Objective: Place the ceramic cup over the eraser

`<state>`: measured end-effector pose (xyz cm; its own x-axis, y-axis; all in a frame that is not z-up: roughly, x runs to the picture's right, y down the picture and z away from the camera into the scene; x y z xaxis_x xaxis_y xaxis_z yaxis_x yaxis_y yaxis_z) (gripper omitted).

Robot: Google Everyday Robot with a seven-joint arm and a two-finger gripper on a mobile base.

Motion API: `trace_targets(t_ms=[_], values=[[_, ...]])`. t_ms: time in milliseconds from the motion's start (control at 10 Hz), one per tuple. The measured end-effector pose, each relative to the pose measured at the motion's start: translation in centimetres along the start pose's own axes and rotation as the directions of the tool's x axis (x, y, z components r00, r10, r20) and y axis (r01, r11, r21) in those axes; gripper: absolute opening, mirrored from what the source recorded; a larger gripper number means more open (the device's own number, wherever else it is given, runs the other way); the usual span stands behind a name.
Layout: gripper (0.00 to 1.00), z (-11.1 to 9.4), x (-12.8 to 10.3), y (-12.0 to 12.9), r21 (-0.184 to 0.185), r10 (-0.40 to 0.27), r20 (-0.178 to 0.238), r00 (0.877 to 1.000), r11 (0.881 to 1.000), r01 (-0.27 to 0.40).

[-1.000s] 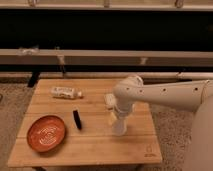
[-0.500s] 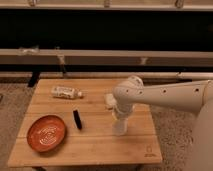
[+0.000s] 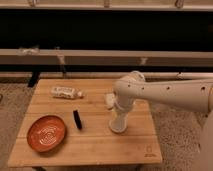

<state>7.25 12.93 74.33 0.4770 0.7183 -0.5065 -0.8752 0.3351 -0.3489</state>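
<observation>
The eraser [image 3: 77, 120], a slim black bar, lies on the wooden table [image 3: 95, 147] left of centre. My gripper [image 3: 118, 119] points straight down at the table's right-centre, about a hand's width right of the eraser. The white tapered shape under the wrist is the end of my gripper, held above the table.
An orange plate [image 3: 46, 134] sits at the front left. A clear labelled bottle [image 3: 66, 92] lies at the back left. A white block [image 3: 108, 100] lies just behind my wrist, partly hidden by it. My white arm [image 3: 165, 92] reaches in from the right.
</observation>
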Motion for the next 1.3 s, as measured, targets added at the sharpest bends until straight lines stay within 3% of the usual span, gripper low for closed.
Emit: trace_targets(t_ms=[300,600,900,1300], values=[[0.00,-4.9,-3.4,2.1,-0.008,-0.108,0.036,0.994,0.994,0.108],[0.00,-6.7,-7.8,5.4,-0.014,-0.238,0.067,0.969,0.971,0.239],[0.00,-7.7,-10.4,9.0,-0.019,-0.387,0.094,0.917,0.920,0.390],[0.00,-9.5,-10.8,13.6,-0.007,-0.545,0.119,0.830,0.835,0.550]])
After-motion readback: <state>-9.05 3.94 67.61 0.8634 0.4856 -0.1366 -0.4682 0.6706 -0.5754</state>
